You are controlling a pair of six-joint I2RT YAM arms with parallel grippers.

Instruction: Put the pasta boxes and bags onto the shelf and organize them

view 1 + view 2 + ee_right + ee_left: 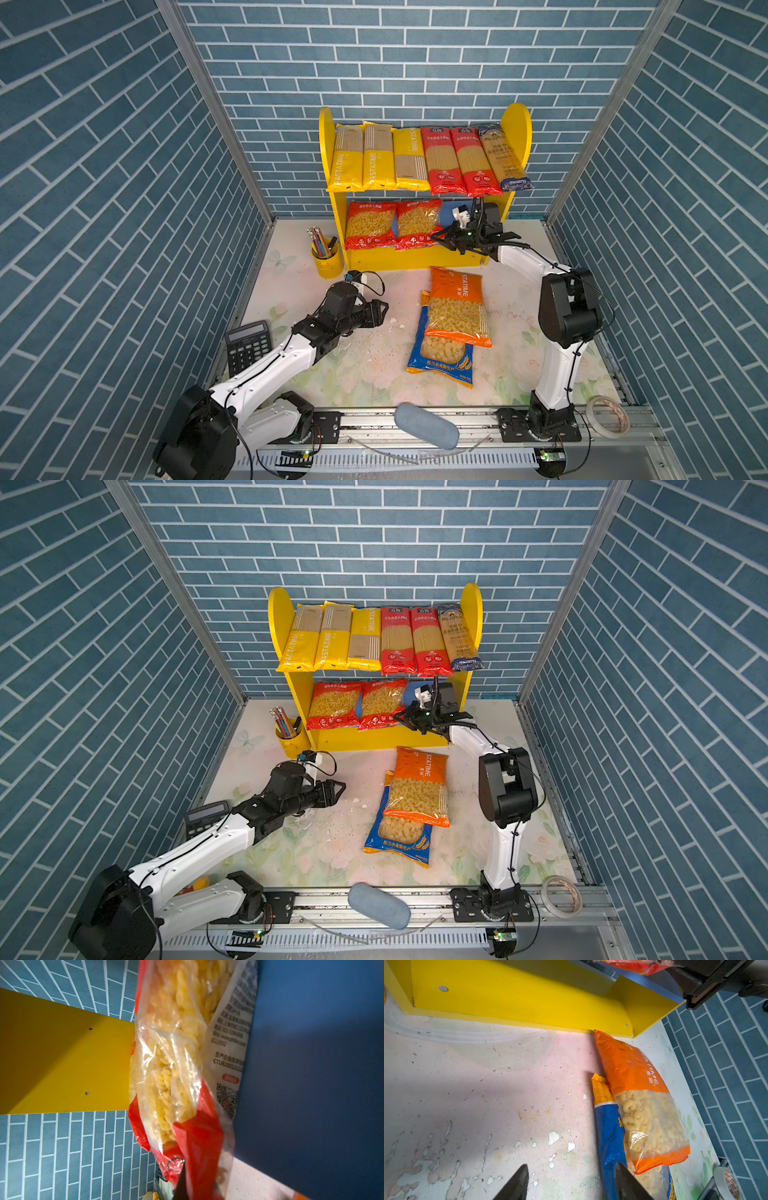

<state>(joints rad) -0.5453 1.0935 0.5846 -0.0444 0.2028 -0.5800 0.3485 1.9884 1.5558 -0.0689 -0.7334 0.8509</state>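
The right tool (435, 239) is pinched shut on the front corner of a red fusilli bag (417, 222). This bag sits near the middle of the shelf (515, 124), on the blue lower board (311, 1064). Its long axis runs front to back, and it touches the other red fusilli bag (370, 224) by the shelf's left panel. Toward the right panel the board shows bare.

The left tool (380, 313) stands wide and holds nothing, above the desk (353, 365) in front of the shelf's left half. The orange macaroni bag (457, 307) lies in front of the shelf's right half, on top of the blue macaroni bag (440, 357). Its long axis points at the shelf and its top edge touches the shelf's yellow base. Its long side faces the left tool, which I judge the nearer free one.

On the upper board:
- three yellow PASTATIME packs (378, 156)
- two red spaghetti packs (440, 162)
- one dark-blue spaghetti pack (503, 160)

With two fusilli bags below and two macaroni bags on the desk, that makes ten.
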